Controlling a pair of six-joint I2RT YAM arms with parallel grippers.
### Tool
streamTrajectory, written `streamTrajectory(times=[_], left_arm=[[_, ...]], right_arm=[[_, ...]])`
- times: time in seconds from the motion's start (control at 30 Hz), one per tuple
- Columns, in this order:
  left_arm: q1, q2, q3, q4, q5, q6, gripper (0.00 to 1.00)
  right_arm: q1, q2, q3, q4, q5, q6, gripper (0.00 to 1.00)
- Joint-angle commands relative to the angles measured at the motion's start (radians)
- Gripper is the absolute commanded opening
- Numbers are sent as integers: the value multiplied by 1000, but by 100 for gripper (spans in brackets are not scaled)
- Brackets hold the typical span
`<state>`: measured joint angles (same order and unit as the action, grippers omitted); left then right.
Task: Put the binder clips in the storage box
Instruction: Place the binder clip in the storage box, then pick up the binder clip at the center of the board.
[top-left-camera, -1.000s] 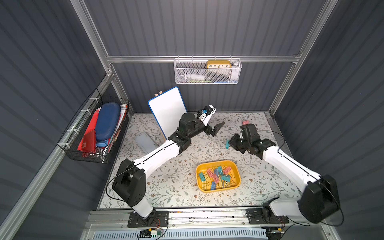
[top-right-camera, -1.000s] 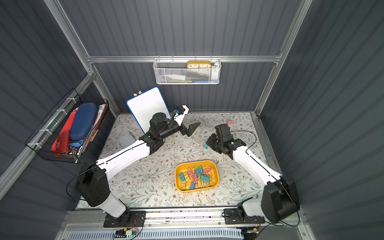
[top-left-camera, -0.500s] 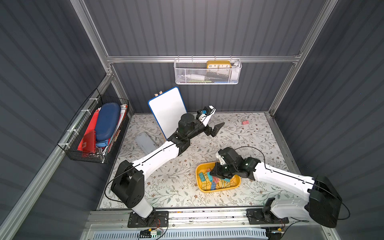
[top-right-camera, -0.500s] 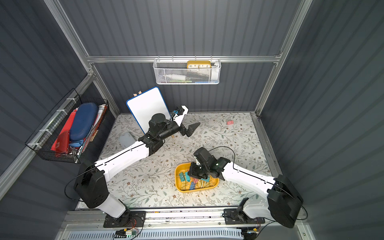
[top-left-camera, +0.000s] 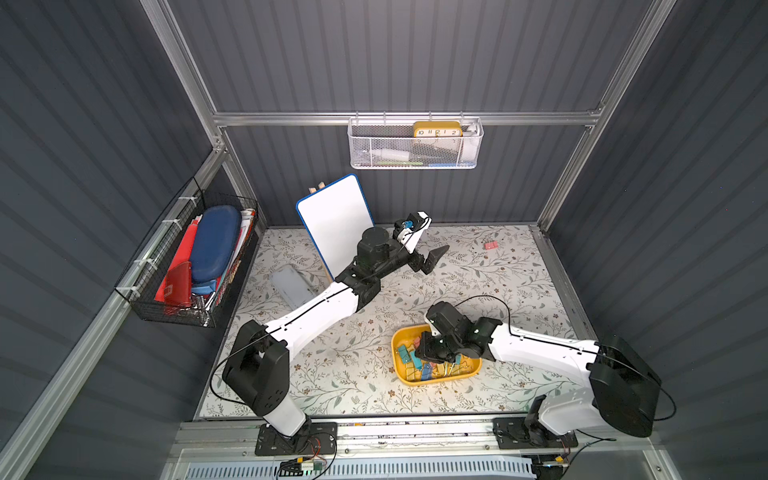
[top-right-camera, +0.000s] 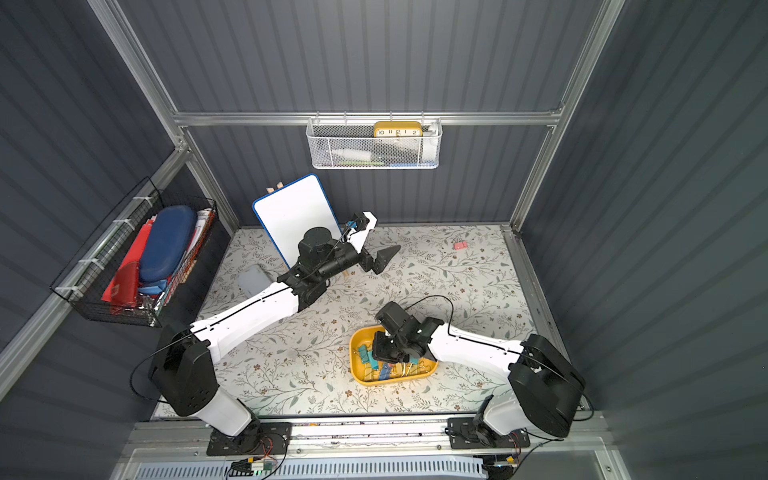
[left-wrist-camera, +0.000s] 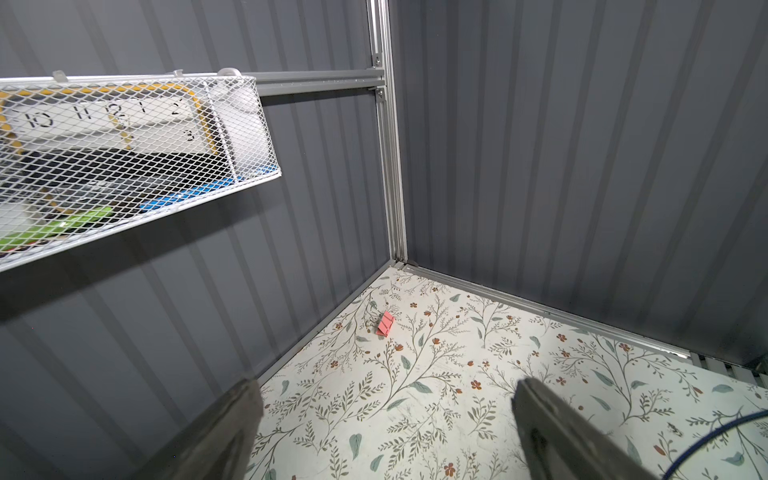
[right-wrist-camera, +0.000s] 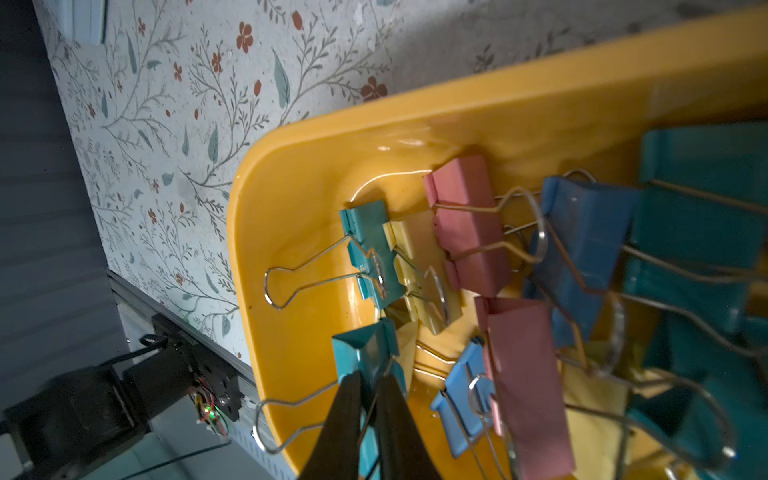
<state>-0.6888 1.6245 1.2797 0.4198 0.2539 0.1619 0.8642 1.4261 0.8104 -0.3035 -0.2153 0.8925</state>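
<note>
— Where did the storage box (top-left-camera: 440, 381) (top-right-camera: 395, 381) sit?
— On the floral mat (top-left-camera: 332, 365), front and right of centre. Its long axis ran nearly along the front edge, with bare mat on every side.
— And the arms?
— The left gripper (left-wrist-camera: 386, 386) hung wide open toward the back, near the whiteboard (top-left-camera: 334, 220). The right gripper (right-wrist-camera: 372, 378) was over the box, jaws pinched on a teal clip (right-wrist-camera: 365, 345) by a rounded corner.
— The other binder clips (top-left-camera: 432, 368)?
— Heaped in the box. One pink clip (left-wrist-camera: 385, 323) lay alone near the far right corner.
</note>
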Motion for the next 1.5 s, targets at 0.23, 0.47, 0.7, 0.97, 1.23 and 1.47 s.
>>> streamTrajectory(times=[0.23, 0.47, 0.7, 0.97, 1.23, 1.47], left_arm=[[-5, 3, 4, 7, 6, -7, 99], [-5, -14, -2, 5, -4, -5, 99], [-6, -12, -6, 8, -8, -1, 99], [-12, -13, -8, 13, -4, 1, 99], [-19, -7, 0, 13, 2, -2, 99], [-21, -6, -8, 11, -3, 2, 99]], right_arm=[[-76, -78, 163, -89, 120, -119, 35], [-312, -19, 242, 62, 226, -109, 39], [-484, 331, 595, -110, 468, -6, 40], [-577, 826, 1278, -577, 772, 115, 43], [-662, 1147, 1662, -491, 677, 57, 46], [-723, 1261, 1825, -351, 652, 14, 47]])
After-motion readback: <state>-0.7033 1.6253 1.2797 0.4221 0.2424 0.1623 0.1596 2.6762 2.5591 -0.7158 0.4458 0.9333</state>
